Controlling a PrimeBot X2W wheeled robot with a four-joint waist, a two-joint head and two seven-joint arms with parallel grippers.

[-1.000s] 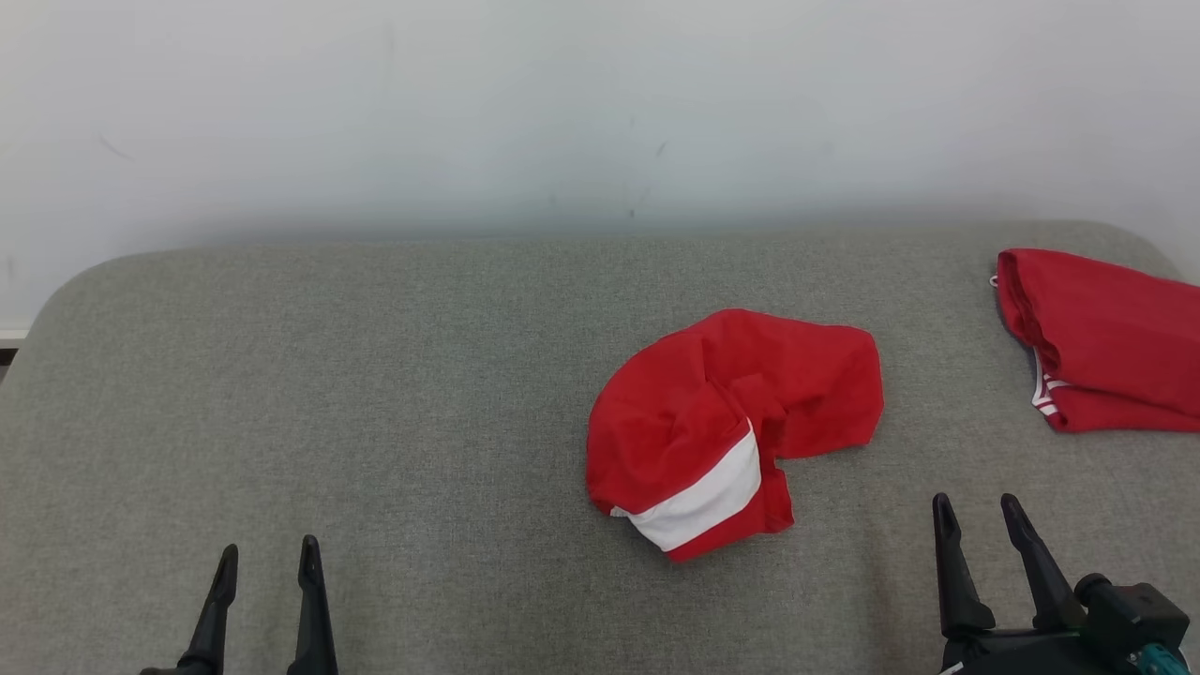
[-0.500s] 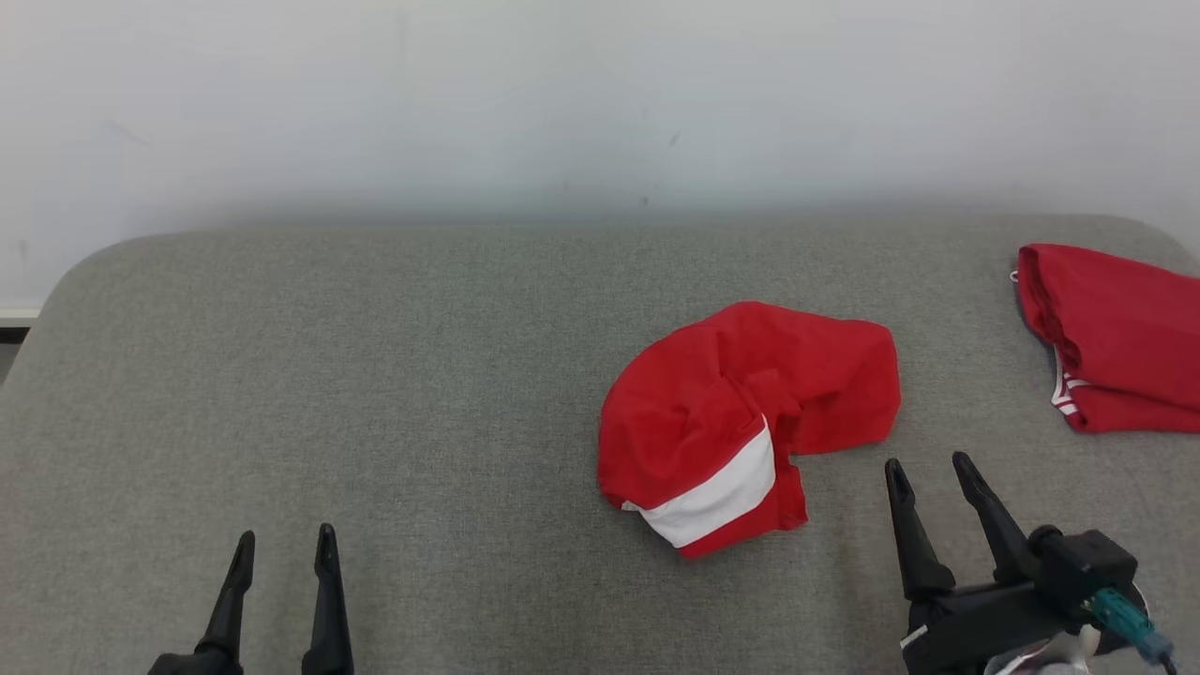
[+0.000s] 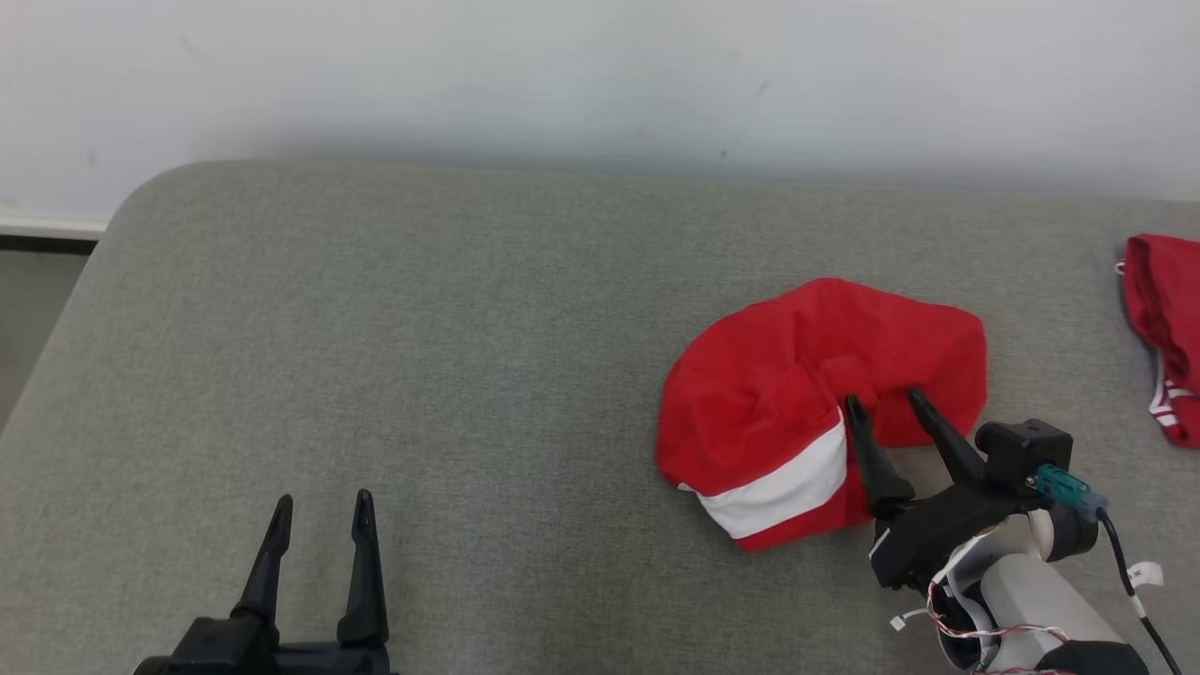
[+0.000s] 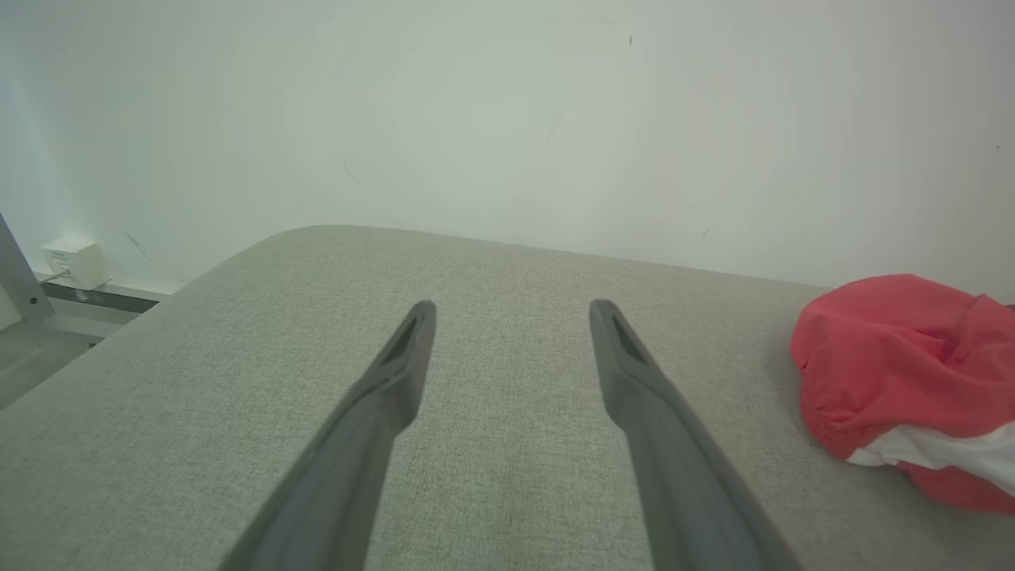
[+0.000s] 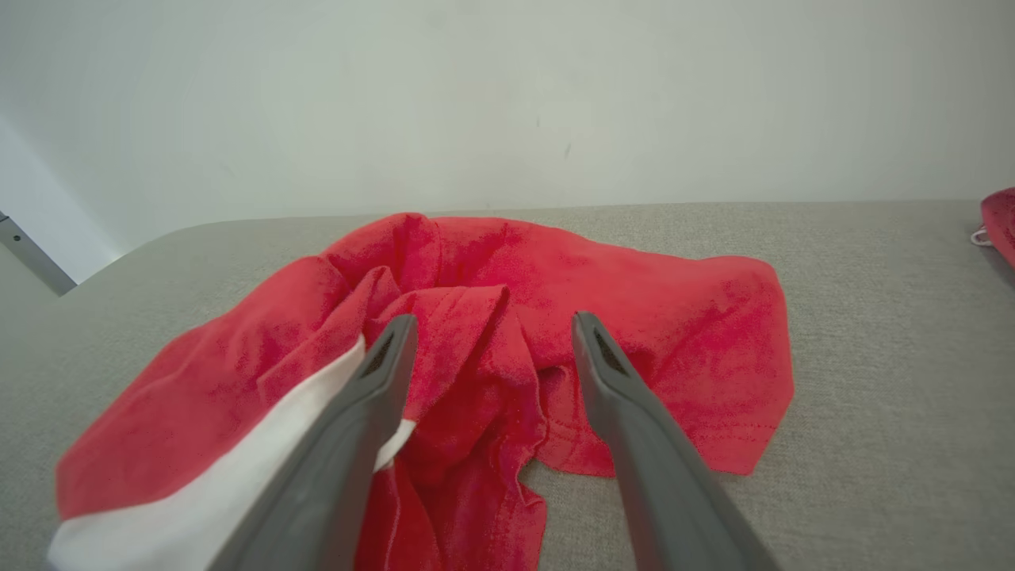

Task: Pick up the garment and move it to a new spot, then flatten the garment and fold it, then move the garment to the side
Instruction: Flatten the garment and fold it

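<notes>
Garment [image 3: 797, 375] position: right of centre on the tabletop [image 3: 422, 328]. Entries run left to right.

Your left pincer [image 3: 322, 499] sits low over the bare grey cover, fingers pointing away, released, nothing between them. The cover is a coarse matte weave with rounded corners.

The garment is a soft red knit, crumpled into a rounded heap, with one broad white band along its near-left edge.

Your right pincer [image 3: 883, 397] angles in from the near right, released, tips straddling a raised fold. Whether they touch it cannot be told.

A second red garment [image 3: 1162, 319] lies at the far right edge.
</notes>
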